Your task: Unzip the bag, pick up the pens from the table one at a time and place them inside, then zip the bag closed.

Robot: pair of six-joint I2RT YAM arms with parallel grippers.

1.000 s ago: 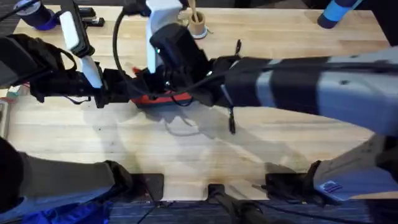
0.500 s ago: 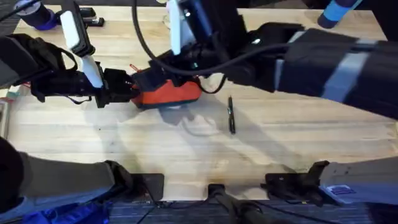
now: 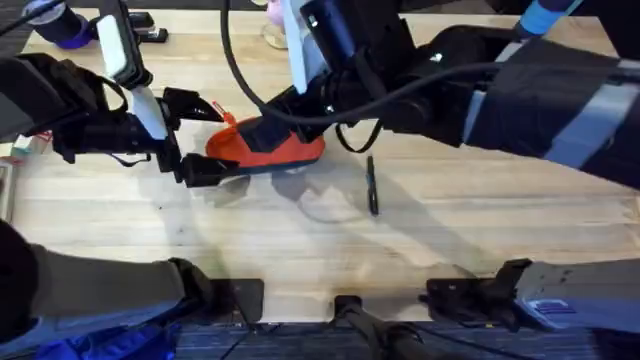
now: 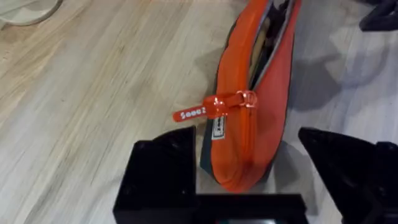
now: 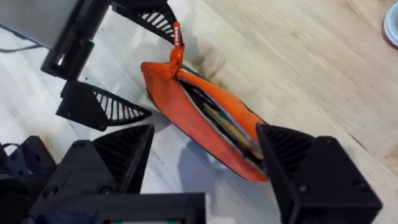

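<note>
The orange bag (image 3: 268,150) lies on the table (image 3: 300,250) left of centre, its zip (image 4: 268,43) open along most of its length. The pull (image 4: 245,99) and its orange tag sit near the left end. Dark and yellowish contents (image 5: 221,118) show in the opening. My left gripper (image 3: 200,138) is open, with one finger (image 4: 165,168) on each side of the bag's left end. My right gripper (image 5: 211,168) hangs open just above the bag, holding nothing. One dark pen (image 3: 372,186) lies on the wood to the right of the bag.
A black stapler (image 3: 148,28) and a blue object (image 3: 60,30) sit at the back left. Another blue object (image 3: 545,15) is at the back right. The right arm (image 3: 500,90) crosses the table's right half. Bare wood stretches in front of the bag.
My left gripper has opened and let go of the bag's left end. The right arm has drawn back slightly, uncovering more of the bag. The pen has not moved.
</note>
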